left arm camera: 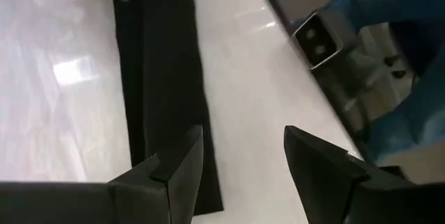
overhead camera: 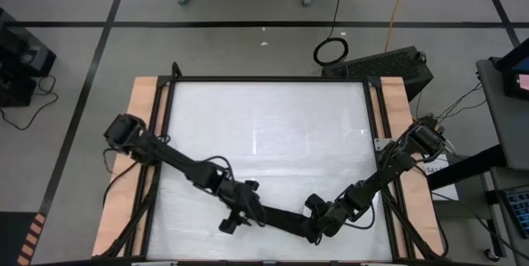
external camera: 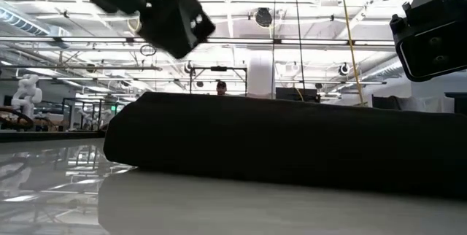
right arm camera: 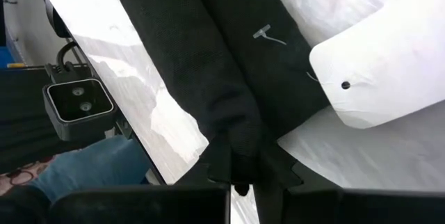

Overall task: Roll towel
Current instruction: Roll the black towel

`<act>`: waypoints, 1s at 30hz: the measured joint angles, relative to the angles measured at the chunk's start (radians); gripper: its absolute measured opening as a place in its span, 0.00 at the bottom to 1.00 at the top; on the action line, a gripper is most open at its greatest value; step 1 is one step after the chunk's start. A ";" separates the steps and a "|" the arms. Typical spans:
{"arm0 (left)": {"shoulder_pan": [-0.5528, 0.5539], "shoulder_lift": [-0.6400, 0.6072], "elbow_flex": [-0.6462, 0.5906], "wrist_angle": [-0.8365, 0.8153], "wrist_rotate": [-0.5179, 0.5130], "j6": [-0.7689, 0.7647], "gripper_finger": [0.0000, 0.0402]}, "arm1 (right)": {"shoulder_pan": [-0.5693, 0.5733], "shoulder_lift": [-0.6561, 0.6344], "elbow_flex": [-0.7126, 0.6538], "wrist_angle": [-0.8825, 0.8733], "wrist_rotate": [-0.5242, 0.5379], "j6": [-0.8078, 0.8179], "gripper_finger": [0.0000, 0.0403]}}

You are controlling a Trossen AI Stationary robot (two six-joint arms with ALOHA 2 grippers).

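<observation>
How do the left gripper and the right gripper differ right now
The left gripper is open and holds nothing; the right gripper is shut on one end of the towel. The left gripper hangs clear above the towel's other end; the right gripper touches it. Both sit at the table's near edge.

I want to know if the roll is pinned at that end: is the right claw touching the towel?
Touching. The right wrist view shows the right claw shut on the end of the black towel, cloth bunched between its fingertips.

Both arms are stretched inward at the near edge. Left tool [left arm camera: 240, 161] is held spread apart; right tool [right arm camera: 243, 175] is pressed closed.
</observation>
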 joint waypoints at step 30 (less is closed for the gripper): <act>0.031 0.184 0.002 0.004 -0.012 -0.032 0.51 | 0.010 -0.093 -0.006 -0.072 0.071 -0.306 0.27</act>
